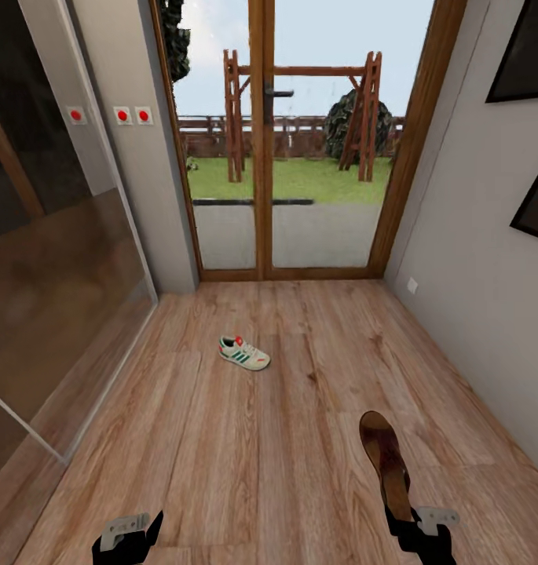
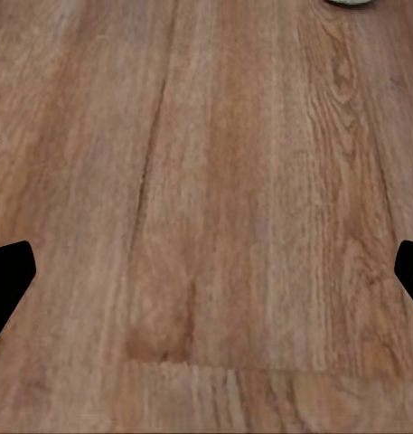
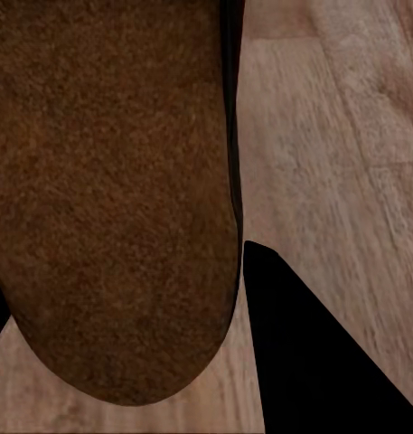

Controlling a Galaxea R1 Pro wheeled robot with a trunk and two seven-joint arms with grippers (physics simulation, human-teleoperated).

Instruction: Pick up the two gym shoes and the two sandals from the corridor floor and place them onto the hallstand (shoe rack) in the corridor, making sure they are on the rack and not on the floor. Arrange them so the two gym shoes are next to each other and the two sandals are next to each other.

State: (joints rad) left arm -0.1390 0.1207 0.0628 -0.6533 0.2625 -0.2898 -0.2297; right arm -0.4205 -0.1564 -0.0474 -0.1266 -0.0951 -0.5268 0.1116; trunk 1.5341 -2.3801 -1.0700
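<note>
Lying ahead and slightly leftward, the cream-white green-striped gym shoe [image 1: 244, 353] sits nearer the empty, wide-open left gripper [image 1: 129, 535]; the right gripper [image 1: 414, 522] clamps a brown cork-soled sandal [image 1: 385, 461].

Cream sneaker [image 1: 244, 354] green-striped, dark brown sandal [image 1: 384, 459], light brown wood-grain floor [image 1: 221, 455]

gym shoe [image 1: 244, 353] on corridor floor [image 1: 300, 471], centre, well ahead of both arms | sandal [image 1: 385, 459] nearer, to the right, heel end between right gripper [image 1: 414, 527] fingers | left gripper [image 1: 131, 537] low left, over bare floor | glass door [image 1: 300, 157] behind shoe | mirrored wardrobe [image 1: 56, 275] along left
</note>
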